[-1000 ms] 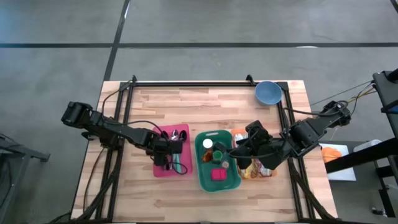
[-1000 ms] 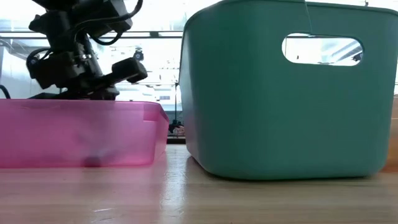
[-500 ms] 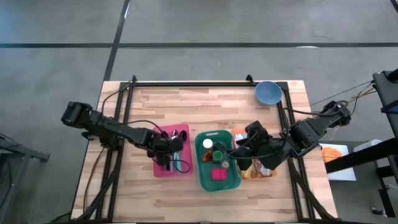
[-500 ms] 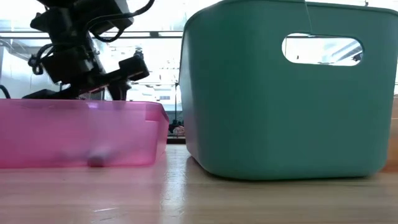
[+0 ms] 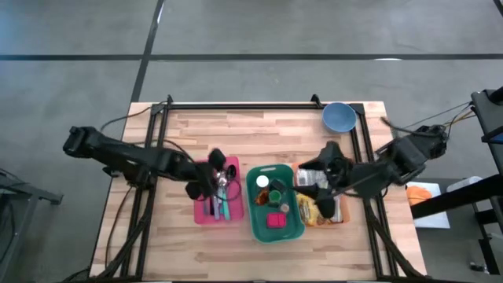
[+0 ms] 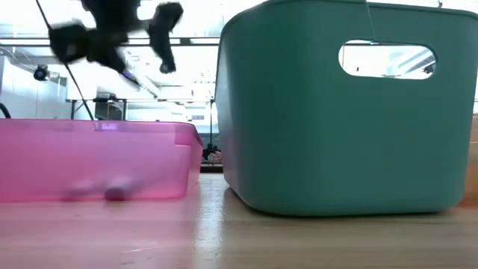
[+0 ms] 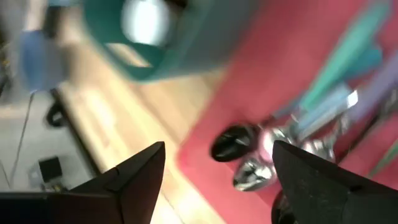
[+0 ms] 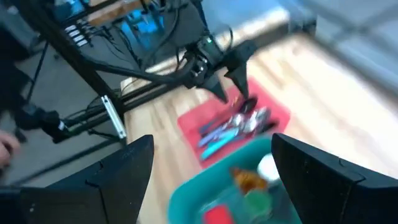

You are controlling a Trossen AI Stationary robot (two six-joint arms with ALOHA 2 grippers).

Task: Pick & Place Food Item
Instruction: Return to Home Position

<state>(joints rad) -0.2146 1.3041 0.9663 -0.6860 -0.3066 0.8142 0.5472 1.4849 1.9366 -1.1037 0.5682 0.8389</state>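
Spoons [image 5: 219, 196] lie together in the pink bin [image 5: 237, 215], their silver bowls toward its far end and green and purple handles alongside. Above that far end, well over the rim, the left arm [image 5: 126, 157] holds its jaws spread and empty. A teal bin [image 5: 255, 222] with food items stands just beside the pink one, with a narrow gap between them. On its other side, the right arm [image 5: 393, 161] holds its jaws spread over an orange tray [image 5: 343, 212] of snack packs. A blue bowl [image 5: 338, 116] sits at the far right corner of the surface [image 5: 259, 141].
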